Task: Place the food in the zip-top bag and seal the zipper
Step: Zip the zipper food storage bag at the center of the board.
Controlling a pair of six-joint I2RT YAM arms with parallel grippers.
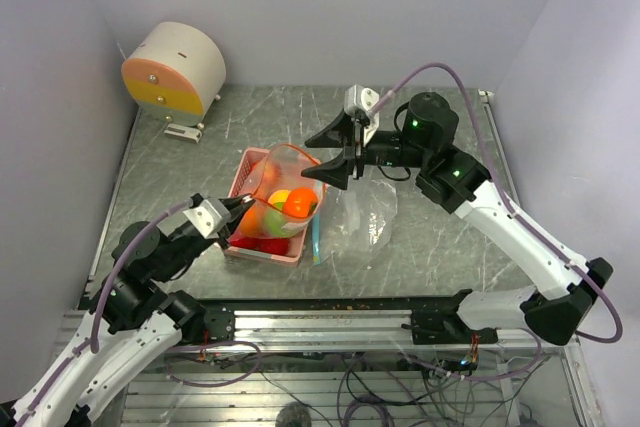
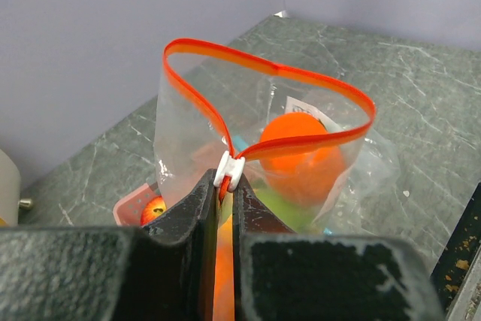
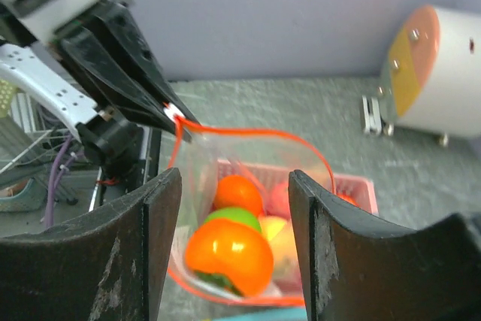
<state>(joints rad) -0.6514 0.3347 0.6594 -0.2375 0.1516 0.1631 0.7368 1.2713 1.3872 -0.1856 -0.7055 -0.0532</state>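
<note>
**Bag [image 1: 283, 160] pinched open, right gripper [image 1: 340, 154] free**

On the near side the left gripper [image 2: 224, 186] has its fingers pressed together on the bag's rim, just under the white slider [image 2: 229, 171]. The orange-red zipper [image 2: 316, 78] therefore stands in a wide loop above the pink basket [image 1: 241, 179]. The right gripper hovers at the loop's far side, fingers spread wide and holding nothing. An orange [image 1: 298, 204], with a green and a yellow fruit beside it, shows through the clear plastic. Red apples [image 1: 258, 243] lie low at the basket's near edge, apparently outside the bag, so loading seems unfinished and sealing not begun.

To do the step well, the left pinch should be firm and level so the loop is wide; any sag would narrow the target. The right gripper would best come down on an apple from above, clear of the plastic. It should then release the apple low inside the mouth so nothing is knocked out.

It is hard to tell whether the bag's bottom rests in the basket or on fruit, and which fruit sits inside it rather than behind it. The wrist views cut off the basket's near part. A second clear bag [image 1: 365, 215] with a teal strip [image 1: 316, 237] lies flat on the table [image 1: 440, 247] just right of the basket. Its contents, if any, cannot be made out.
</note>
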